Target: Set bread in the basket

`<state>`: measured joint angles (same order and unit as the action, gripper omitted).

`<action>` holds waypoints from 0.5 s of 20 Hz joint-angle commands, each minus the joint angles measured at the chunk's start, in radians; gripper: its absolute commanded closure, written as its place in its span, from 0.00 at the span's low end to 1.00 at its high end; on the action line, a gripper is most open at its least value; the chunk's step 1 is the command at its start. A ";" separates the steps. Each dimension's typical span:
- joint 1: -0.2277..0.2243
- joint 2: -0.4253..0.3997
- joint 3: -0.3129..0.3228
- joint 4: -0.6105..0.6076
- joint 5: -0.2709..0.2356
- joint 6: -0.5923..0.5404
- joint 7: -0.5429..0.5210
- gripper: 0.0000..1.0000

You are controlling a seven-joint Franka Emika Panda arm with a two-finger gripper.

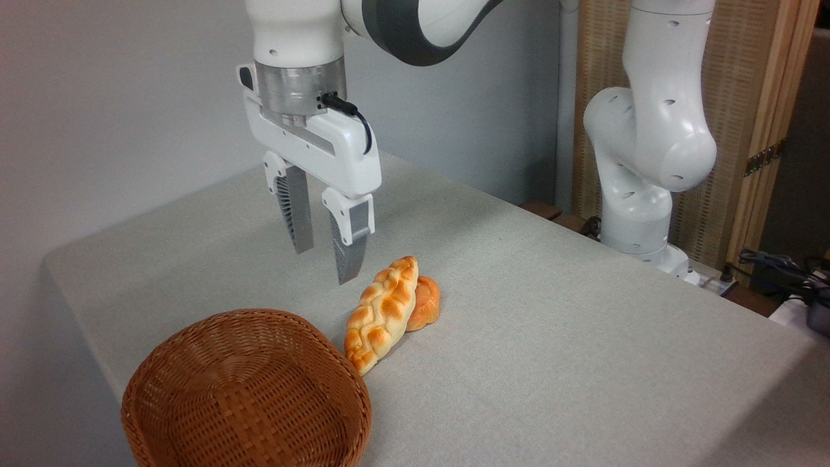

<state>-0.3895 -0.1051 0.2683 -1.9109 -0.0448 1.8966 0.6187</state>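
bun (425, 303) touching bread (381, 314), basket (214, 415) rim just beside

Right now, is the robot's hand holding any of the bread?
No, nothing is held. The gripper hangs open above the table, its jaws empty. The bread lies on the table beside the basket.

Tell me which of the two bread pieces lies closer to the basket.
The long braided loaf: its lower end nearly reaches the basket rim. The small orange bun sits behind it, farther away.
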 commanded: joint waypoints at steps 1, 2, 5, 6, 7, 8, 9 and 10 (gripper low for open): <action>0.000 0.022 0.018 0.041 0.003 -0.033 0.000 0.00; 0.000 0.022 0.019 0.041 0.002 -0.033 -0.002 0.00; 0.000 0.022 0.017 0.041 0.002 -0.033 -0.002 0.00; 0.000 0.022 0.015 0.041 0.000 -0.033 -0.002 0.00; 0.000 0.022 0.014 0.041 0.000 -0.033 -0.002 0.00; 0.000 0.022 0.014 0.041 0.000 -0.033 -0.002 0.00; 0.000 0.022 0.014 0.043 0.000 -0.033 -0.002 0.00; 0.000 0.022 0.014 0.041 0.000 -0.033 -0.001 0.00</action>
<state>-0.3868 -0.0924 0.2781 -1.8947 -0.0448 1.8877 0.6188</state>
